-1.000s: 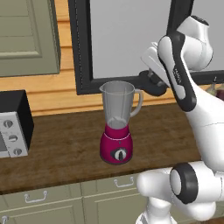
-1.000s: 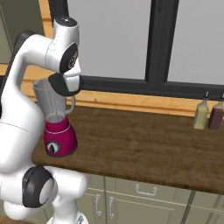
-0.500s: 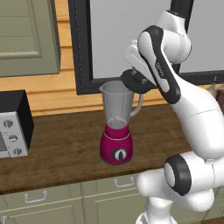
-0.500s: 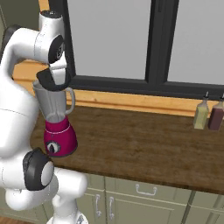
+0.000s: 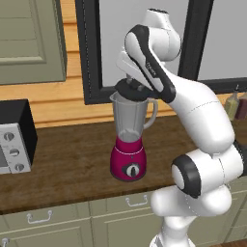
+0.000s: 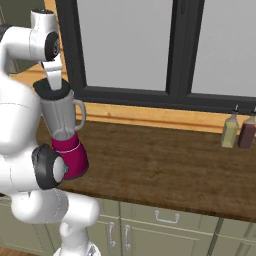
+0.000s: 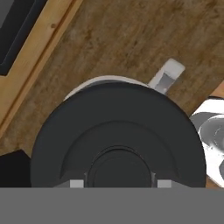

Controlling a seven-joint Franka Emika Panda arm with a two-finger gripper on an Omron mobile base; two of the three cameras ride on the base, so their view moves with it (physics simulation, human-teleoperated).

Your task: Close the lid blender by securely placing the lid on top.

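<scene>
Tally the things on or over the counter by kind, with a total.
Blender: 1
Lid, held by the claw at the jar mouth: 1
Bottles: 2
Oven: 1
Total: 5

A dark wooden countertop (image 5: 67,164) runs across the kitchen above pale green cabinet doors and drawers (image 6: 165,220) with small metal handles. At its left end sits a black-and-silver toaster oven (image 5: 14,137) with three round knobs. Behind the counter, a large black-framed window (image 6: 175,50) rises over a light wooden sill. At the far right, two bottles (image 6: 238,131), one yellowish and one dark red, stand side by side near the sill.
</scene>
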